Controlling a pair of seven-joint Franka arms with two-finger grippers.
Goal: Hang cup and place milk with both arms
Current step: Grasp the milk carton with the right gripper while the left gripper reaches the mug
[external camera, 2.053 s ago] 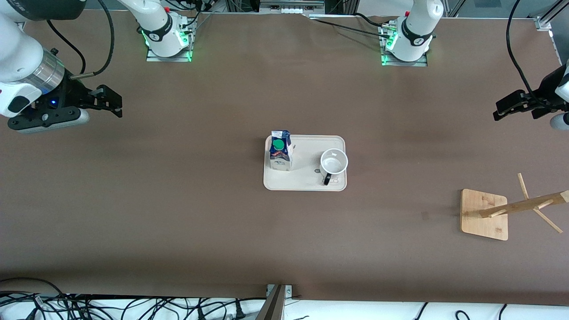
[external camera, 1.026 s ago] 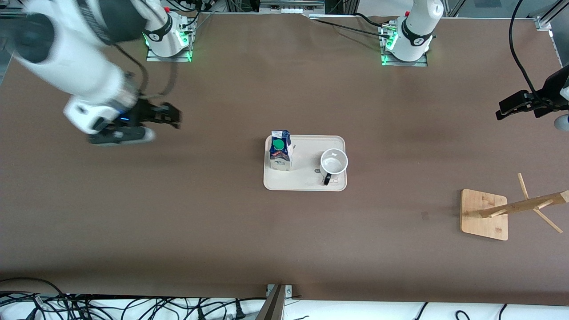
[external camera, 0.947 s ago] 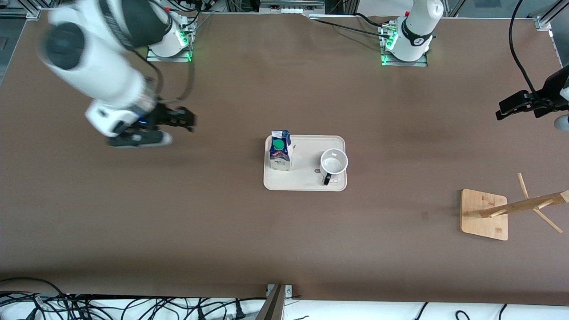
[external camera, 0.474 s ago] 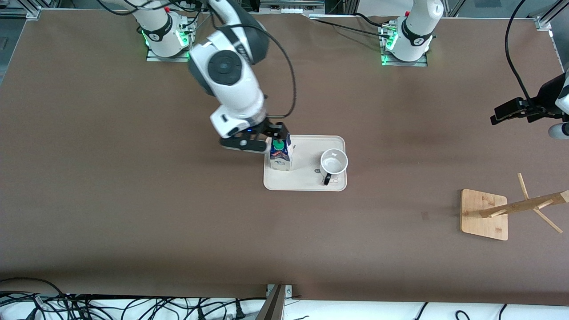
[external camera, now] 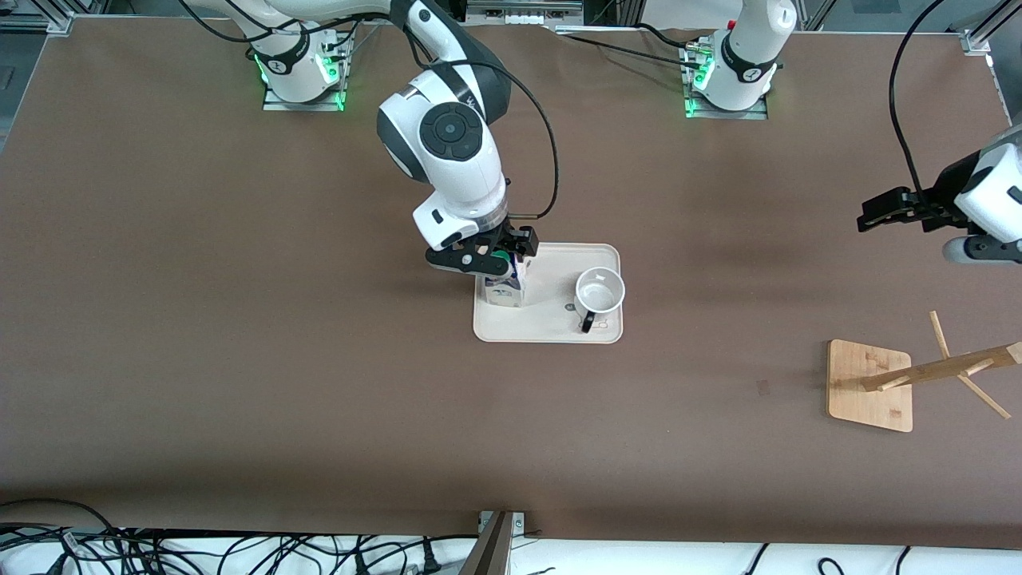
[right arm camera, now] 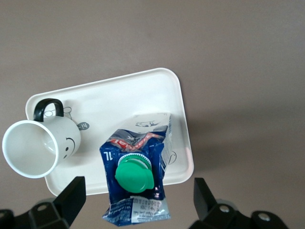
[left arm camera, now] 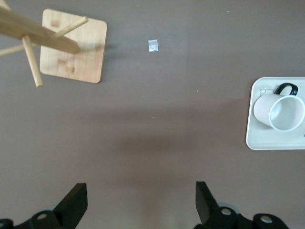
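Two arms: the right one reaches from its base to the tray; the left one waits at its own end of the counter [external camera: 239,383].
Right claw [external camera: 497,257]: hangs over the milk, fingers [right arm camera: 70,196] spread wide to either side of the carton, nothing gripped.
Left claw [external camera: 885,214]: up over bare brown counter near the left arm's end, fingers [left arm camera: 76,202] wide apart, holding nothing.
Milk [right arm camera: 137,177]: upright at the tray's end toward the right arm; dark blue top, round green cap; "1L" reads on the blue panel in the right wrist view, the other print too small to read.
Cup [external camera: 600,292]: on the same tray at the end toward the left arm, mouth up, black loop handle turned toward the front camera; part of a black smiley shows on its side in the right wrist view [right arm camera: 40,148].
Tray [external camera: 551,327]: cream, rounded corners, mid-counter; small printed marks beside the cup, not legible.
Rack [external camera: 910,375]: wooden pegged post on a square board, toward the left arm's end, nearer the front camera than the tray, well apart from it.
In the way: the right claw covers the milk's top in the front view.
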